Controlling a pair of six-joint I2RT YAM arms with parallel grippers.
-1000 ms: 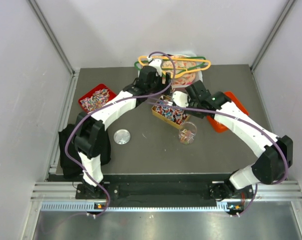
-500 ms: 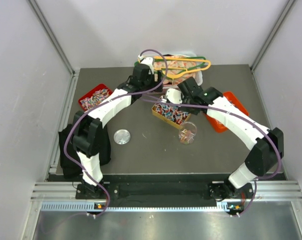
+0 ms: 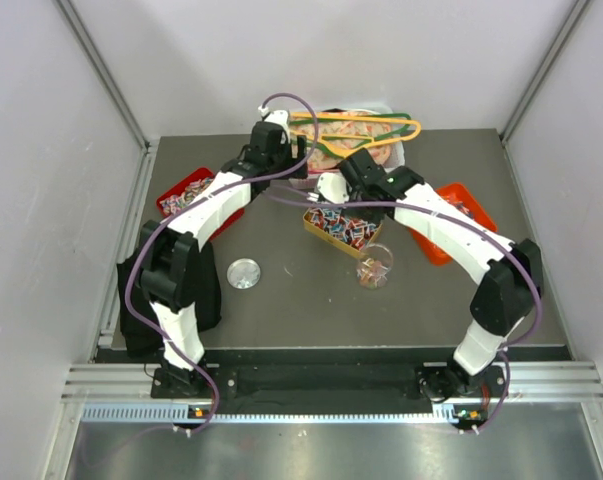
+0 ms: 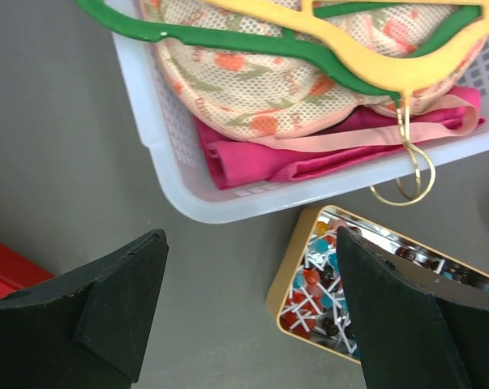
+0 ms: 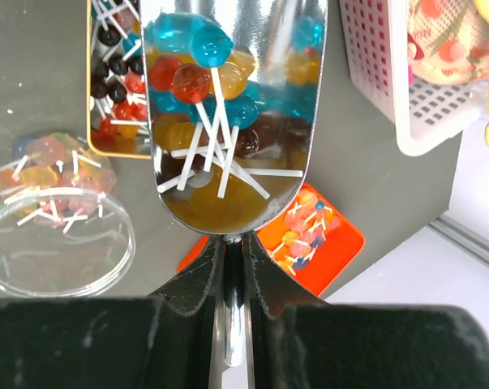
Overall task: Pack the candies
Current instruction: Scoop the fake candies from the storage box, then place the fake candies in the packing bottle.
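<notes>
The candies are small coloured sweets on white sticks. My right gripper (image 5: 234, 251) is shut on the handle of a metal scoop (image 5: 228, 121), and several candies (image 5: 195, 73) lie in it. The scoop (image 3: 329, 190) hangs over the far end of a gold tin (image 3: 339, 228) full of candies. A clear cup (image 3: 374, 266) with some candies in it stands just in front of the tin. My left gripper (image 4: 250, 243) is open and holds nothing. It hangs over bare table between a white basket (image 4: 228, 203) and the gold tin (image 4: 374, 292).
The white basket (image 3: 396, 155) at the back holds folded cloth, with a green hanger (image 4: 228, 36) and a yellow hanger (image 4: 366, 61) on top. A red tray (image 3: 189, 195) of candies sits at the left and an orange tray (image 3: 451, 215) at the right. A round clear lid (image 3: 244, 273) lies nearer the front.
Both arms have swung to the left and toward the back. The right gripper has carried the loaded scoop from beside the tin to its far end.
</notes>
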